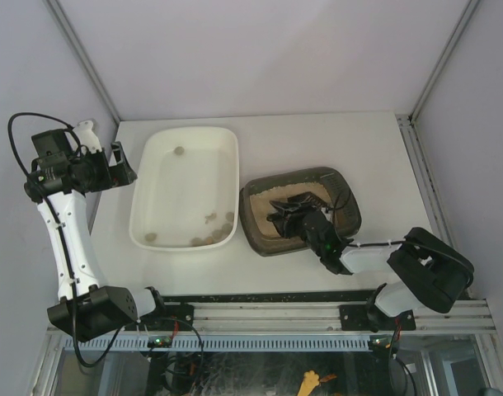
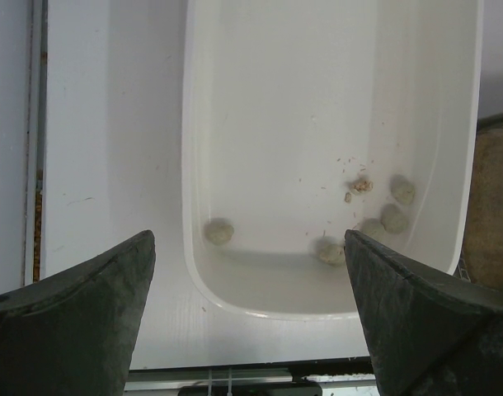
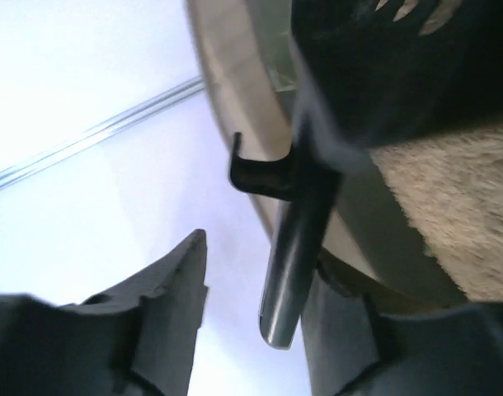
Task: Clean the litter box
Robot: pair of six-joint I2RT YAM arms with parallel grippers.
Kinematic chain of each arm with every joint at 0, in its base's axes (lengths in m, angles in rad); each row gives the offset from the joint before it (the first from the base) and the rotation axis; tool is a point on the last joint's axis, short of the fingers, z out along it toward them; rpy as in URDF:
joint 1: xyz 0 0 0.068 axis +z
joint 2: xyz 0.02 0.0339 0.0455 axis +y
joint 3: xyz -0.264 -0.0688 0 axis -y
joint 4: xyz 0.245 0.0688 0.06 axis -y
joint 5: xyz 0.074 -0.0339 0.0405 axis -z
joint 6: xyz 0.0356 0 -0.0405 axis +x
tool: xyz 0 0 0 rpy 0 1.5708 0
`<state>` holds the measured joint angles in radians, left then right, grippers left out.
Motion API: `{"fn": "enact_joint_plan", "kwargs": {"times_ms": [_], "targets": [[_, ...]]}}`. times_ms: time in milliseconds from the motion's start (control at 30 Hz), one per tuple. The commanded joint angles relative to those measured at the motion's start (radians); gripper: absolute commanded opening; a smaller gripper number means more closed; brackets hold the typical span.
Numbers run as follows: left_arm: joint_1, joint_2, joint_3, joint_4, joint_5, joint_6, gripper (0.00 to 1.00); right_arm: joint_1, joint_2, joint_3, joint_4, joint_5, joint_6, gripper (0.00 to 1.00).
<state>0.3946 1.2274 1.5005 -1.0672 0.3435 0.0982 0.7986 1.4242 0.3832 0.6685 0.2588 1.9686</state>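
The litter box (image 1: 257, 233) is a dark grey-brown tray with beige litter, right of centre on the table. It also shows in the right wrist view (image 3: 235, 107). A black slotted scoop (image 1: 297, 203) lies in it. My right gripper (image 1: 291, 219) reaches into the box from the near right. In the right wrist view my right gripper (image 3: 256, 264) is open. The scoop's handle (image 3: 289, 272) lies between the jaws against the right finger, with a clear gap to the left finger. My left gripper (image 1: 126, 165) is open and empty at the table's left edge, beside the tub (image 2: 249, 239).
A larger cream-white tub (image 1: 140, 202) stands left of the litter box and holds several grey-beige clumps (image 2: 392, 216). The tub's rim (image 2: 188, 165) is just ahead of my left fingers. Enclosure walls stand behind and at both sides, and a rail runs along the near edge.
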Motion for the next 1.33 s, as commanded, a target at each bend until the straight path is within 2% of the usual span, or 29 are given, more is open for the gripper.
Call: {"fn": "enact_joint_plan", "kwargs": {"times_ms": [0,33,67,100,300,467,567,633,667,800,967,1067,1200,1300], "targets": [[-0.005,-0.019,0.007,0.017,0.008,0.019,1.0,-0.018,0.049,0.028,0.104,-0.072,-0.024,0.63],[-0.005,-0.018,0.009,0.016,0.016,0.02,1.0,-0.018,0.047,0.032,0.098,-0.073,-0.03,0.84],[-0.005,-0.018,0.009,0.015,0.021,0.019,1.0,-0.018,0.045,0.038,0.09,-0.076,-0.038,0.95],[-0.005,-0.016,0.009,0.014,0.026,0.019,1.0,-0.022,0.04,0.047,0.081,-0.083,-0.047,0.99],[-0.006,-0.016,0.009,0.015,0.025,0.015,1.0,-0.045,0.002,0.093,0.009,-0.16,-0.081,1.0],[-0.006,-0.016,0.009,0.013,0.01,0.009,1.0,-0.075,-0.032,0.163,-0.073,-0.282,-0.146,1.0],[-0.006,-0.022,0.019,0.01,0.002,0.009,1.0,-0.1,-0.06,0.217,-0.1,-0.393,-0.264,1.0],[-0.005,-0.031,0.025,0.006,-0.001,0.011,1.0,-0.11,-0.089,0.293,-0.22,-0.456,-0.376,1.0],[-0.005,-0.037,0.029,0.007,-0.003,0.013,1.0,-0.11,-0.106,0.346,-0.349,-0.468,-0.442,1.0],[-0.005,-0.075,0.02,0.011,-0.036,0.022,1.0,-0.091,-0.185,0.514,-0.698,-0.369,-0.641,1.0],[-0.004,-0.176,-0.011,0.04,-0.137,0.036,1.0,-0.121,-0.321,0.517,-0.79,-0.277,-0.784,1.0],[-0.005,-0.221,-0.006,0.037,-0.154,0.026,1.0,-0.178,-0.37,0.535,-0.819,-0.304,-0.867,1.0],[-0.004,-0.273,0.041,-0.014,-0.083,0.084,1.0,-0.252,-0.425,0.553,-0.822,-0.421,-0.935,1.0],[-0.005,-0.327,0.108,-0.032,-0.023,0.123,1.0,-0.2,-0.497,0.561,-0.859,-0.277,-1.025,1.0]]}}
